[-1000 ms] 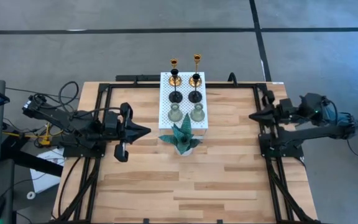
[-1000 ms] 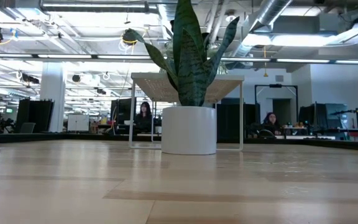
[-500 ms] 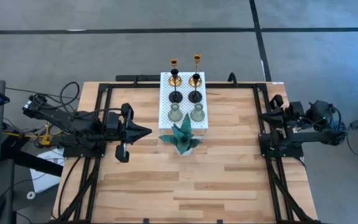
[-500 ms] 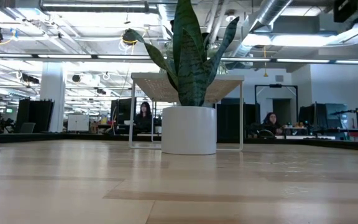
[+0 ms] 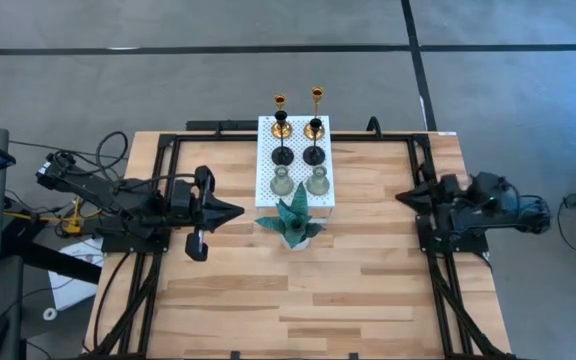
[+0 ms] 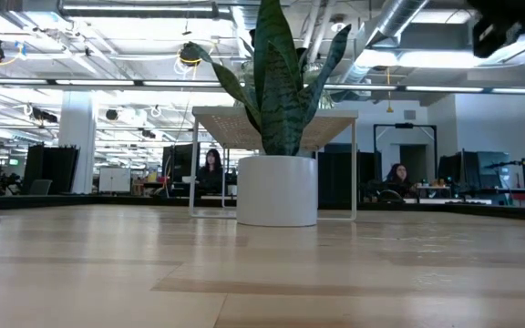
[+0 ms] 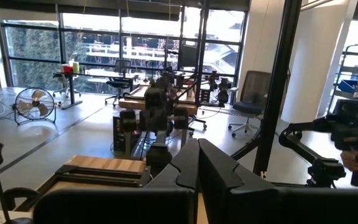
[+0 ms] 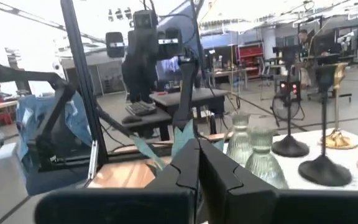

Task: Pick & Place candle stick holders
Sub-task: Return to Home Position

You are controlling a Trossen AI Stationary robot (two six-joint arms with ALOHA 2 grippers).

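Six candle stick holders stand by their bases on a white perforated board (image 5: 295,160) at the table's far middle. The pairs are gold (image 5: 315,128), black (image 5: 283,155) and grey-green (image 5: 317,182). My left gripper (image 5: 236,210) is shut, raised over the table's left part and pointing at the board, with nothing in it. My right gripper (image 5: 403,196) is shut and empty by the right edge. Its wrist view shows the grey-green holders (image 8: 265,158) and black holders (image 8: 323,168) beyond the shut fingertips (image 8: 197,155).
A teal spiky plant in a white pot (image 5: 293,222) stands just in front of the board; it fills the middle of the low view (image 6: 276,191). Black frame rails (image 5: 158,260) run along the table's left and right sides. The near half of the wooden table (image 5: 298,310) is bare.
My right arm has sunk and folded in over its base at the table's right edge, its gripper staying shut. A dark part of that arm has come into the top right corner of the low view. The holders have not moved.
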